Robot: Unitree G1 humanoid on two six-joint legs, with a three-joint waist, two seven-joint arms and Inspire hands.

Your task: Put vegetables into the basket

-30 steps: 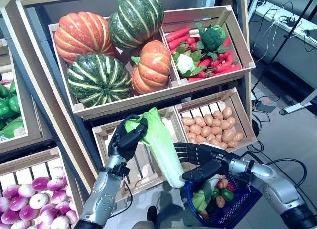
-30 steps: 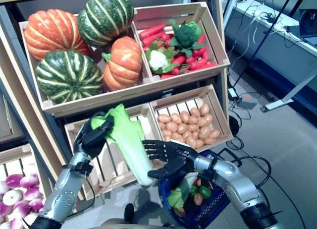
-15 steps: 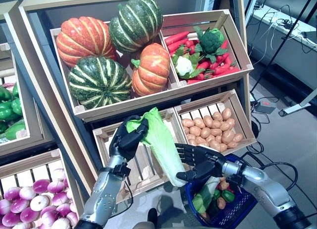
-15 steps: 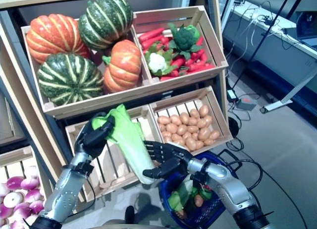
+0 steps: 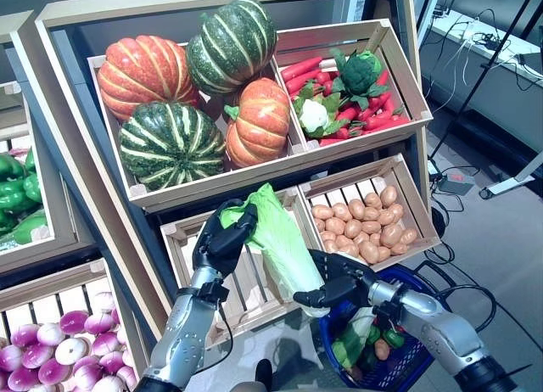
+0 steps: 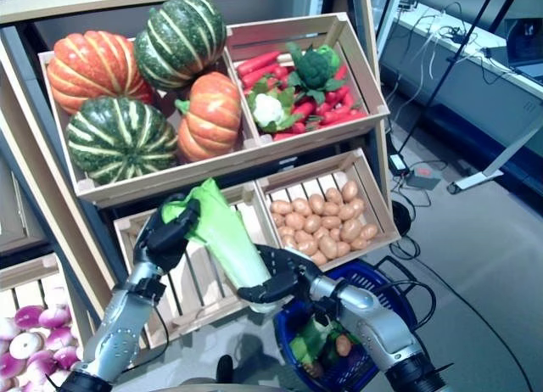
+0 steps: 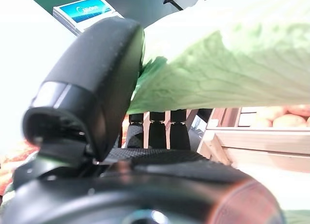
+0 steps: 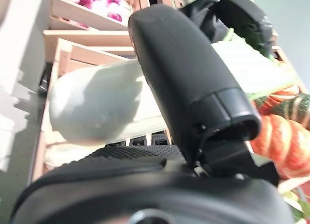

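A long napa cabbage (image 5: 276, 239) with green leaves and a white base hangs in front of the slatted lower crate (image 5: 246, 282). My left hand (image 5: 222, 239) is shut on its leafy top, and the leaves (image 7: 232, 64) fill the left wrist view. My right hand (image 5: 335, 283) is open at the white base (image 8: 97, 107), thumb over it and fingers under. The blue basket (image 6: 386, 292) sits just right of and below the cabbage, under my right forearm. It holds greens and small red and orange vegetables (image 5: 373, 337).
The upper shelf carries a crate of pumpkins (image 5: 191, 86) and a crate of red roots, broccoli and cauliflower (image 5: 348, 86). Potatoes (image 5: 361, 226) fill the crate right of the cabbage. Purple onions (image 5: 51, 350) lie lower left, green peppers (image 5: 21, 193) at the left edge.
My right hand went, still open, from beside the cabbage to under its white base. The left hand kept its hold on the top.
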